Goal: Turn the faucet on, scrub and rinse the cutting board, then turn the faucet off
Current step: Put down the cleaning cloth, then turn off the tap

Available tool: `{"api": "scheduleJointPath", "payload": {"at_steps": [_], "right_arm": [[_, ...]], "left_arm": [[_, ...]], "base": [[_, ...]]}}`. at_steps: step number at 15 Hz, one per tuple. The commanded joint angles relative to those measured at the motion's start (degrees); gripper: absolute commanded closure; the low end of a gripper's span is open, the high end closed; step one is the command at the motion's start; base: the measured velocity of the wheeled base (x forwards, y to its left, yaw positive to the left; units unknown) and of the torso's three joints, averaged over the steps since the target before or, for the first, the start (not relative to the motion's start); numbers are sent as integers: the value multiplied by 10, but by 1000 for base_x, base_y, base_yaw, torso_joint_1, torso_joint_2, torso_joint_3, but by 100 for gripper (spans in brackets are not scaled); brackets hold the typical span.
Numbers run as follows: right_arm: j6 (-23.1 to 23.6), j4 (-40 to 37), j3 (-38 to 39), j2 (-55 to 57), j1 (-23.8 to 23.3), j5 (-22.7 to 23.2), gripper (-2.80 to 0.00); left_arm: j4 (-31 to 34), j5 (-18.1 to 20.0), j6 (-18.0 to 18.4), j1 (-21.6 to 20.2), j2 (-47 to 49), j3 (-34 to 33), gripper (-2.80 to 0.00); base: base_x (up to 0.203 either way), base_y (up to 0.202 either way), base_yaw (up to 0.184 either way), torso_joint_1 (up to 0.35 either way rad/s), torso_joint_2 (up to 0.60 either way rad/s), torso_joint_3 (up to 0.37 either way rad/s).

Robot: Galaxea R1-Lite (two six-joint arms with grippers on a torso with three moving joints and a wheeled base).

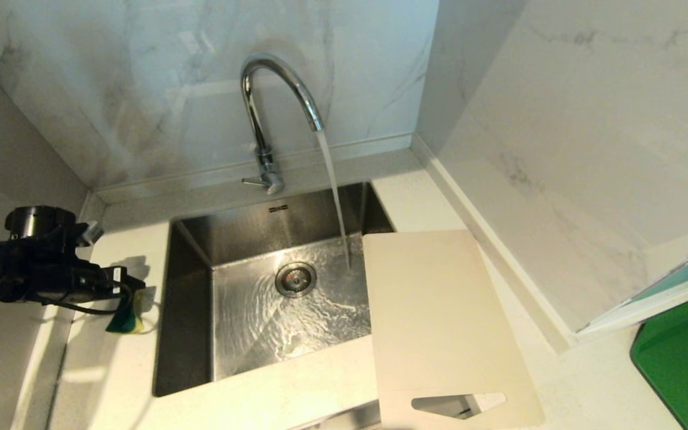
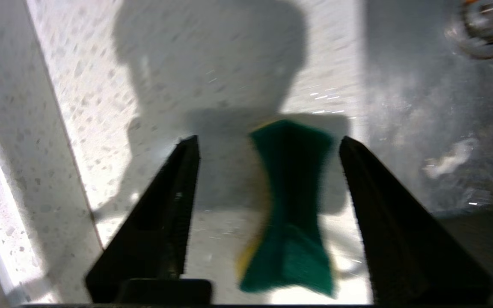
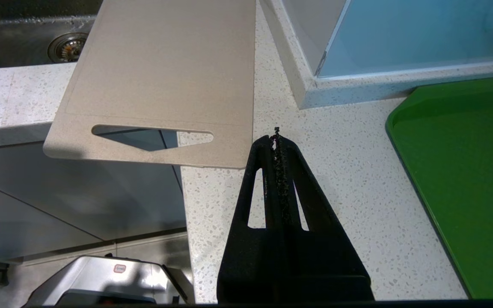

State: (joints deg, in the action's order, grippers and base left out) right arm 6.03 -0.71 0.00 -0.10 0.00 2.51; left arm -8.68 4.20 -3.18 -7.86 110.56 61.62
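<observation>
Left gripper: jaws spread wide, with the green-and-yellow sponge between them. In the left wrist view the sponge shows a clear gap to one jaw and sits just beside the other; we cannot tell whether it touches that one. In the head view the sponge rests just under the gripper on the pale speckled surface on the left of the sink. We judge the step in hand to be setting the sponge down, the scrub part being over.

To do it well: we want the jaws wide enough that the sponge comes free without snagging, and low enough that it stays on the surface and not over the sink rim, which is near. Lift straight away only once it lies flat.

Right gripper: jaws pressed together, empty, parked above the surface just beside the handle end of the cutting board.

Cutting board: lies flat on the right of the sink, one long edge overhanging the basin, handle slot projecting past the front edge of the surface. The water stream falls just beside its far corner.

Faucet: running; the lever at its base is not yet shut. The sink rim lies between our left gripper and that lever.

Also present: a green board far right, a glass panel beside it.
</observation>
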Motion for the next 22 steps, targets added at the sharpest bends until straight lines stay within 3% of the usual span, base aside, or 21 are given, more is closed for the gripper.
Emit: {"api": "scheduleJointPath", "payload": {"at_steps": [1, 3, 4, 8, 10, 15, 19, 22], "right_arm": [[-1, 0, 0, 1, 0, 0, 0], [1, 0, 0, 0, 0, 0, 0], [2, 0, 0, 0, 0, 0, 0], [4, -1, 0, 1, 0, 0, 0], [5, -1, -1, 1, 0, 1, 0], [5, -2, -1, 1, 0, 1, 0], [5, -5, -3, 1, 0, 1, 0], [5, -5, -4, 1, 0, 1, 0]], "left_arm": [[-2, 7, -6, 12, -45, 8, -280], [-2, 11, -34, 42, -74, 33, -280], [-1, 11, -49, 57, -81, 49, 0], [-9, 9, -67, 127, -75, 108, 0], [-35, 7, -97, 154, -53, 153, 0], [-159, 22, -147, 176, 46, 191, 0], [-316, 5, -199, 193, 165, 292, 0], [-337, 0, -236, 221, 156, 302, 0]], "base": [[0, 0, 0, 0, 0, 0], [0, 0, 0, 0, 0, 0], [0, 0, 0, 0, 0, 0], [0, 0, 0, 0, 0, 0], [0, 0, 0, 0, 0, 0], [0, 0, 0, 0, 0, 0], [0, 0, 0, 0, 0, 0], [0, 0, 0, 0, 0, 0]]}}
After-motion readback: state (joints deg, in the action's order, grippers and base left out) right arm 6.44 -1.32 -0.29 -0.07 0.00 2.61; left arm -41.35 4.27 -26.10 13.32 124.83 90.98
